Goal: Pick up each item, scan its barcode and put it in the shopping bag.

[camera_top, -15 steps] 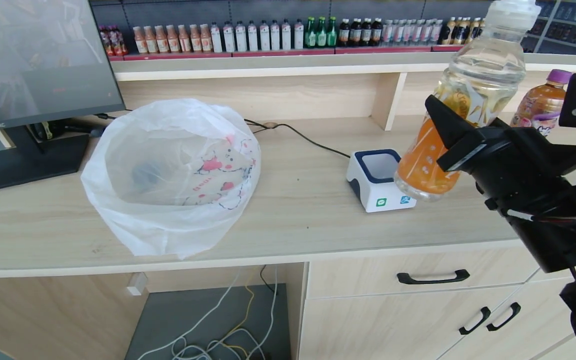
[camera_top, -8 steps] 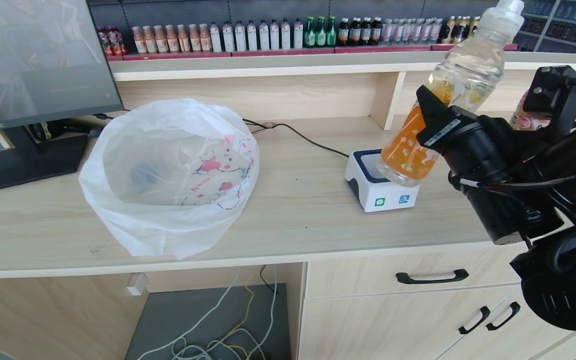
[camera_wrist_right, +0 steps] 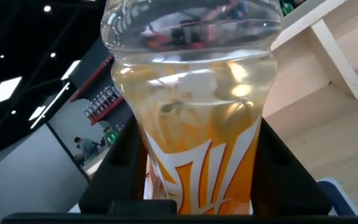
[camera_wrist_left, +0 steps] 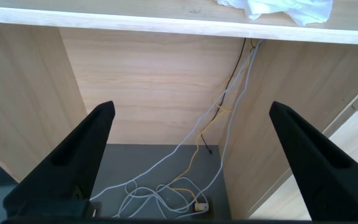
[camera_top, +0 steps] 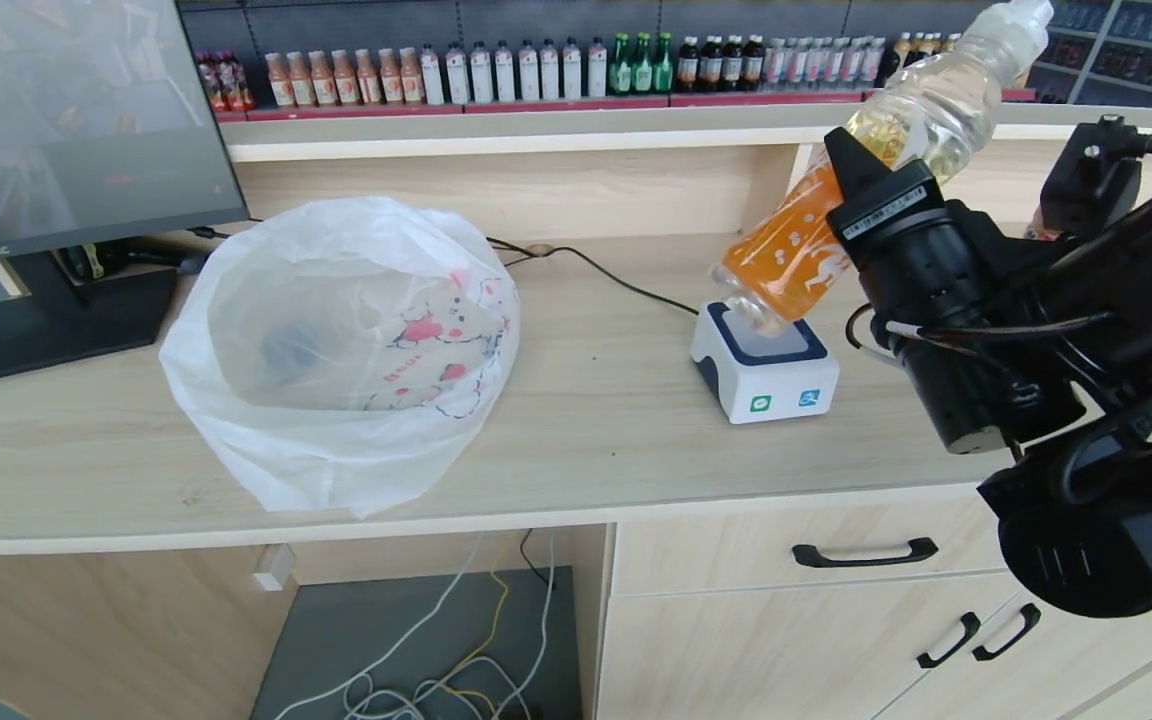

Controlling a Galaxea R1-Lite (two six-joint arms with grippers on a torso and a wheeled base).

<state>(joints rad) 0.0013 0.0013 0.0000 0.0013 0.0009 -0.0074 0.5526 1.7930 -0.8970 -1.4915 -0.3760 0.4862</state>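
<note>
My right gripper [camera_top: 861, 195] is shut on an orange drink bottle [camera_top: 816, 240], which is tilted with its base just above the white barcode scanner [camera_top: 764, 372] on the counter. In the right wrist view the bottle [camera_wrist_right: 197, 118] sits between the two black fingers [camera_wrist_right: 120, 168]. A white plastic shopping bag [camera_top: 341, 350] stands open on the counter to the left of the scanner, with something dark lying inside. My left gripper [camera_wrist_left: 191, 162] is held open in front of the counter, a little above its top, facing the floor cables, nothing between its fingers.
A monitor [camera_top: 56, 130] on a black stand fills the counter's back left. A black cable [camera_top: 596, 270] runs from the scanner to the back. A wooden divider [camera_top: 771, 195] rises behind the scanner. Drawers with black handles [camera_top: 866, 555] sit below. Bare counter lies between bag and scanner.
My right arm has carried the bottle leftward and tilted it further, bringing its base from the scanner's right side to just over the scanner window. The bag and left gripper stayed put.
</note>
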